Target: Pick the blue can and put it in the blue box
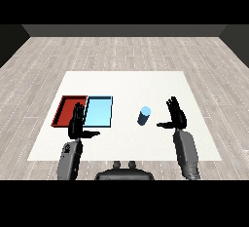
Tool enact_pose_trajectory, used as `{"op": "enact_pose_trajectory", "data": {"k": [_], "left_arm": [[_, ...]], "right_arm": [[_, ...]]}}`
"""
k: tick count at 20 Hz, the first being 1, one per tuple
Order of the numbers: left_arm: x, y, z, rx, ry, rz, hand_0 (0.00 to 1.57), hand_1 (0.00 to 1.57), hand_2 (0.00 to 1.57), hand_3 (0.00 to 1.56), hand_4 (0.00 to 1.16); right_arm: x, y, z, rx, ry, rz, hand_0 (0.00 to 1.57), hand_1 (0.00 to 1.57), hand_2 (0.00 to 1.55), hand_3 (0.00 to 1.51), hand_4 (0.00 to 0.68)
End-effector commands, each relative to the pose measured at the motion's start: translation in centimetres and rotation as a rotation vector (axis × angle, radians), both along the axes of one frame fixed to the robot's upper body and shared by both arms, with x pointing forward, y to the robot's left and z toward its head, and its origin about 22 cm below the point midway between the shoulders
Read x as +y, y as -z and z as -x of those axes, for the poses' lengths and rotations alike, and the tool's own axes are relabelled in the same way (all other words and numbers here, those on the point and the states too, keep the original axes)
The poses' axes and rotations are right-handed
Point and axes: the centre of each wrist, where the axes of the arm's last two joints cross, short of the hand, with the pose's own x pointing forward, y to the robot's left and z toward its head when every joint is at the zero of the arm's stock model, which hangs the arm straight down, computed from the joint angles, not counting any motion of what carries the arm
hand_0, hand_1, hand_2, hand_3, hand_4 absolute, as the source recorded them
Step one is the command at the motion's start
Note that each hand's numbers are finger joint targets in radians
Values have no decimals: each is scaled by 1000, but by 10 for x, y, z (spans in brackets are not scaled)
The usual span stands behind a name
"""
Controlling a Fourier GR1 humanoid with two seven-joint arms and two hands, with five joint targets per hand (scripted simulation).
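- Can (144,115): blue, standing upright on the white worktop (160,87), right of centre. Nothing touches it.
- Blue tray (99,112): well apart from the can, at its 9 o'clock. Red tray (68,110) touches the blue tray's left side.
- Right hand (176,116): at the can's 3 o'clock, near but apart. Fingers straight and spread, thumb pointing toward the can, holding nothing.
- Left hand (76,125): low over the near edges of both trays, fingers straight, thumb out, holding nothing.
- Handling, judged: small rigid cylinder, probably light; smooth wall likely slippery, so it may slide or tip if nudged at the top.
- Hold, judged: wrap the right hand round the mid-height of the wall, thumb on the near side and fingers on the far side. Avoid the rim.
- Carry, judged: keep it upright and travel toward 9 o'clock; the left hand sits near the drop spot and may crowd it.
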Motion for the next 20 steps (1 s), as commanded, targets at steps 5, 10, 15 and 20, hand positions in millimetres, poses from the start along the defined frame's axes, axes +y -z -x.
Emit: {"op": "enact_pose_trajectory", "data": {"k": [5,10,15,20], "left_arm": [[8,-3,3,-6,-11,8,0,0,0,0,0],[-1,6,10,-5,1,16,0,0,0,0,0],[19,-9,-2,-22,-10,32,0,0,0,0,0],[5,-15,4,-25,-5,22,0,0,0,0,0]], "right_arm": [[18,9,-17,83,-15,-37,0,0,0,0,0],[22,10,-16,108,3,-69,0,0,0,0,0],[49,31,-20,141,22,-39,0,0,0,0,0],[22,47,-15,148,-4,-57,0,0,0,0,0]]}}
